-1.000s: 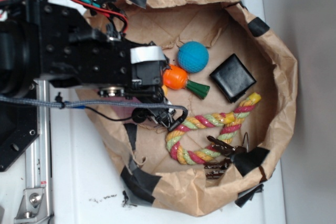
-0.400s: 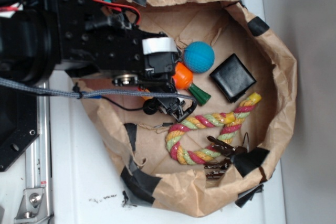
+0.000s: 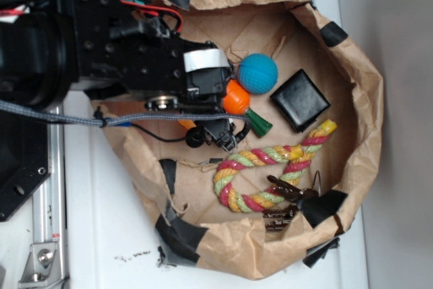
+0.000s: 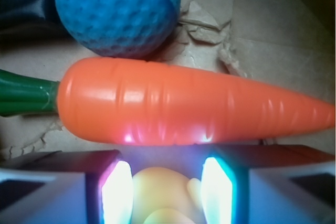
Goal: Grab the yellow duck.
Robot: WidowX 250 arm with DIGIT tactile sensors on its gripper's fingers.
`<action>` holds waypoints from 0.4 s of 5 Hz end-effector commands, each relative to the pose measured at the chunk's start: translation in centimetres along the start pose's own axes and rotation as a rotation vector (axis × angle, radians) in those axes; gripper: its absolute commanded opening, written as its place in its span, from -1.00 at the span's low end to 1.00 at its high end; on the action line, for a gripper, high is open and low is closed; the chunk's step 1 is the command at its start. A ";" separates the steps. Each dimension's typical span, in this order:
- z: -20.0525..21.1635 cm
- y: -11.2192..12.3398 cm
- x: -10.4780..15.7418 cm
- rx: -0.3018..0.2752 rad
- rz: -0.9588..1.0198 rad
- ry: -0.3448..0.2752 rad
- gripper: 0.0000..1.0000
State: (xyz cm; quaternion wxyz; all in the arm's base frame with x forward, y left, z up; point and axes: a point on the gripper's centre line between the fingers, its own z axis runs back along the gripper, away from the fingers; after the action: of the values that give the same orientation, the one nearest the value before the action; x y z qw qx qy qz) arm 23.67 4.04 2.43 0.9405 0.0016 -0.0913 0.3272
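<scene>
In the wrist view the yellow duck (image 4: 163, 198) sits between my two lit pads, and its pale rounded body fills the gap from one pad to the other. My gripper (image 4: 165, 182) is closed on it. The long orange carrot (image 4: 184, 106) lies straight across just beyond the fingertips, with the blue ball (image 4: 118, 11) behind it. In the exterior view my gripper (image 3: 220, 118) is low inside the brown paper bag (image 3: 365, 86), next to the carrot (image 3: 237, 99). The arm hides the duck there.
The blue ball (image 3: 258, 73) touches the carrot's top. A black square box (image 3: 300, 100) lies to its right. A multicoloured rope (image 3: 270, 160) curls below the gripper, with dark metal clips (image 3: 284, 201) by its end. The bag's crumpled walls ring everything.
The arm moved right and deeper into the bag, nudging the carrot and ball right. In the last half second it held still and the lower finger drew in slightly.
</scene>
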 end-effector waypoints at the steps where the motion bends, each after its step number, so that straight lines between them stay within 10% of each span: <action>1: 6.0 0.4 3.0 -0.106 -0.064 -0.061 -1.00; 2: 10.7 -0.8 5.1 -0.210 -0.160 -0.119 -1.00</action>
State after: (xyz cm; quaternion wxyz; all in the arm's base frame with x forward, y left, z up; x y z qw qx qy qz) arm 25.91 4.30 12.33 0.9591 -0.0709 -0.1445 0.2327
